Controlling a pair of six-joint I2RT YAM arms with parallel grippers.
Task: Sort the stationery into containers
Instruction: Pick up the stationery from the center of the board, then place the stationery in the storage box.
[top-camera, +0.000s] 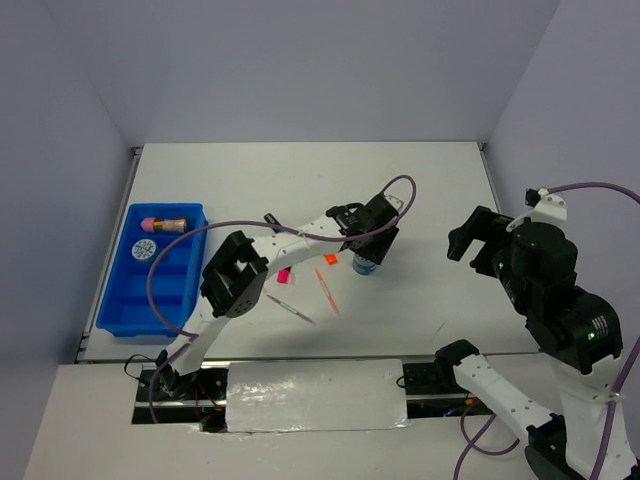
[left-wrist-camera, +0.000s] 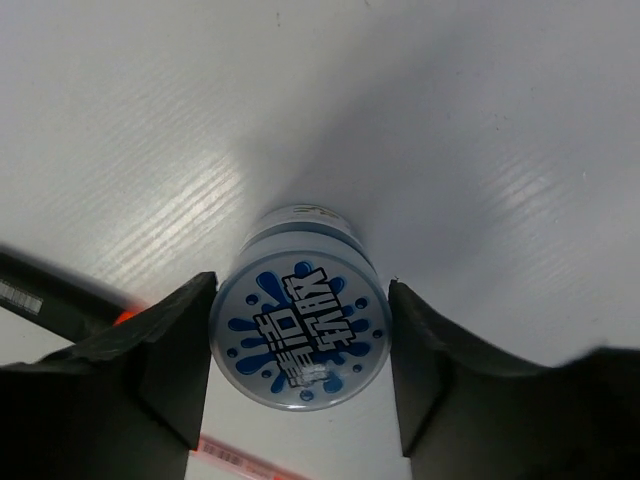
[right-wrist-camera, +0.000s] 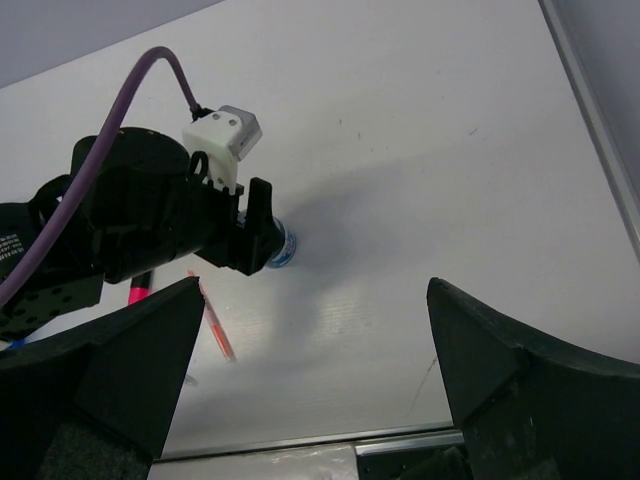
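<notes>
Left hand (top-camera: 368, 254): clenched on a round blue-white patterned tub (left-wrist-camera: 300, 335), one finger (left-wrist-camera: 165, 370) pressed to each side, the tub standing on end on the tabletop (top-camera: 300, 180) right of centre. Right hand (right-wrist-camera: 315, 345): spread wide, grasping nothing, held above the tabletop's right side. Tabletop: white, flat, matte, closed in by pale grey-lilac walls. Near the held tub, toward the arms: an orange highlighter end (top-camera: 329, 259), a pink highlighter end (top-camera: 284, 275), a thin reddish pen (top-camera: 326, 290) and a thin grey pen (top-camera: 290, 308), all lying loose. Blue tray (top-camera: 112, 300): at the left edge, four compartments in a row from far to near; the pink cylinder (top-camera: 163, 223) lies in the farthest, a second patterned tub (top-camera: 142, 250) in the next. Left arm: reaching from its base at lower left, elbow bent over the pens, forearm running right, hand pointed down. Right arm: folded upright at the right, hand facing the centre.
</notes>
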